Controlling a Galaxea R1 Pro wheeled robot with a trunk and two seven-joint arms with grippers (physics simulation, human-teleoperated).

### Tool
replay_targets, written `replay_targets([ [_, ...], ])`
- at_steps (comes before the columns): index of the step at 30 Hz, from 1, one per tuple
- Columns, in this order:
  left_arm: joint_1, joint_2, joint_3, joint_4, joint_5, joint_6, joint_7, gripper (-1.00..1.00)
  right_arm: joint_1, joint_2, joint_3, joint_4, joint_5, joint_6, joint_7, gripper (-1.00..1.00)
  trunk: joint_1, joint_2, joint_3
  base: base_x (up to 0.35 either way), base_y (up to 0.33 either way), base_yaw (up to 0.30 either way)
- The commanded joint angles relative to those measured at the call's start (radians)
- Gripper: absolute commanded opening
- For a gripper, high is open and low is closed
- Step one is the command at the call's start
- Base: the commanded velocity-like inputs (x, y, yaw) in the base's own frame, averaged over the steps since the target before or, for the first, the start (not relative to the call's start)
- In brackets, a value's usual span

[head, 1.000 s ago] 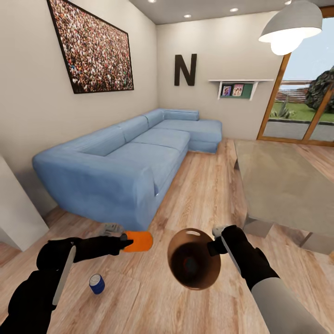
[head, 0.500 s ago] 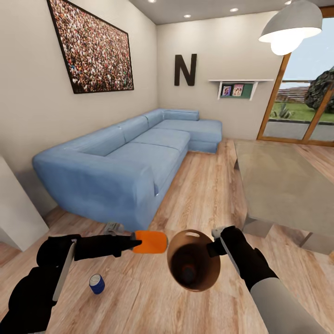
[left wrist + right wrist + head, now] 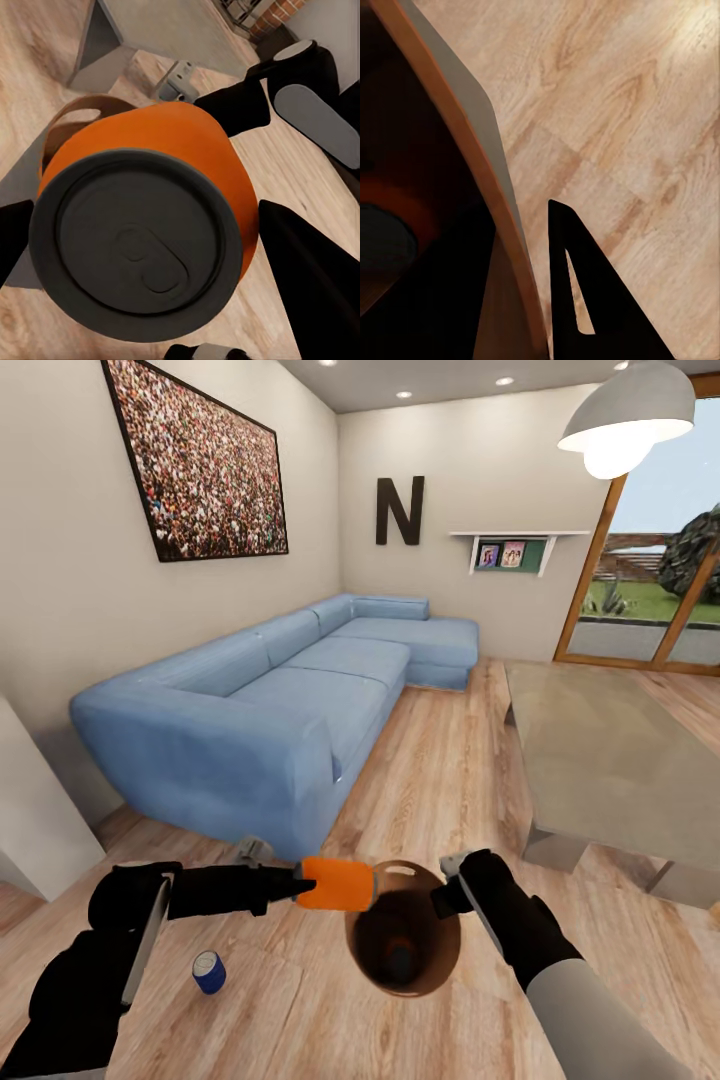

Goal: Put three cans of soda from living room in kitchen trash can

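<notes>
My left gripper (image 3: 306, 883) is shut on a bright orange can of soda (image 3: 340, 885), held lying on its side with its far end over the rim of the copper-brown trash can (image 3: 372, 950). In the left wrist view the can's dark end (image 3: 142, 232) sits between my fingers (image 3: 315, 285). My right gripper (image 3: 447, 882) is shut on the bin's rim and holds it off the floor, mouth tilted toward me. One finger (image 3: 585, 300) lies outside the wall (image 3: 472, 135). A dim orange shape (image 3: 400, 958) lies inside. The dark blue can (image 3: 208, 972) stands on the floor.
The light-blue corner sofa (image 3: 280, 710) runs along the left wall. The glass-topped low table (image 3: 610, 760) stands at the right. A white block (image 3: 30, 810) juts in at the left edge.
My left gripper has carried the orange can to the right, up to the bin's rim. My right gripper has shifted the bin a little left, toward the can.
</notes>
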Motion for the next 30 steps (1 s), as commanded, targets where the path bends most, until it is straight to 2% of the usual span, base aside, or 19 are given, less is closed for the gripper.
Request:
replay_targets([
  [1, -0.001, -0.003, -0.012, 0.001, -0.002, 0.000, 0.001, -1.00, -0.001, 0.002, 0.000, 0.000, -0.014, 0.001, 0.004, -1.00, 0.000, 0.000, 0.000, 0.000, 0.000, 0.000],
  [4, -0.002, -0.016, -0.070, 0.003, -0.008, 0.000, 0.008, -1.00, -0.001, 0.011, 0.006, -0.001, -0.014, 0.001, 0.004, -1.00, 0.000, 0.000, 0.000, 0.000, 0.000, 0.000],
  [6, -0.003, -0.027, -0.117, 0.005, -0.012, 0.000, 0.053, -1.00, -0.002, 0.017, 0.015, -0.002, -0.014, 0.001, 0.004, -1.00, 0.000, 0.000, 0.000, 0.000, 0.000, 0.000],
  [12, -0.004, -0.045, -0.157, 0.025, -0.013, 0.000, 0.131, -1.00, -0.004, 0.019, 0.020, -0.005, -0.013, 0.001, 0.004, -1.00, 0.000, 0.000, 0.000, 0.000, 0.000, 0.000],
  [15, -0.003, -0.048, -0.186, 0.032, -0.012, 0.000, 0.196, -1.00, -0.005, 0.020, 0.020, -0.006, -0.013, 0.001, 0.004, -1.00, 0.000, 0.000, 0.000, 0.000, 0.000, 0.000],
  [17, -0.002, -0.049, -0.227, 0.039, -0.012, 0.000, 0.269, -1.00, -0.006, 0.020, 0.021, -0.007, -0.013, 0.001, 0.004, -1.00, 0.000, 0.000, 0.000, 0.000, 0.000, 0.000],
  [20, -0.002, -0.050, -0.263, 0.043, -0.012, 0.000, 0.334, -1.00, -0.006, 0.020, 0.021, -0.008, -0.012, 0.001, 0.004, -1.00, 0.000, 0.000, 0.000, 0.000, 0.000, 0.000],
  [23, -0.002, -0.052, -0.285, 0.045, -0.012, 0.000, 0.393, -1.00, -0.006, 0.020, 0.020, -0.009, -0.012, 0.001, 0.004, -1.00, 0.000, 0.000, 0.000, 0.000, 0.000, 0.000],
  [30, -0.002, -0.068, -0.319, 0.048, -0.013, 0.000, 0.432, -1.00, -0.007, 0.025, 0.021, -0.011, -0.012, 0.001, 0.004, -1.00, 0.000, 0.000, 0.000, 0.000, 0.000, 0.000],
])
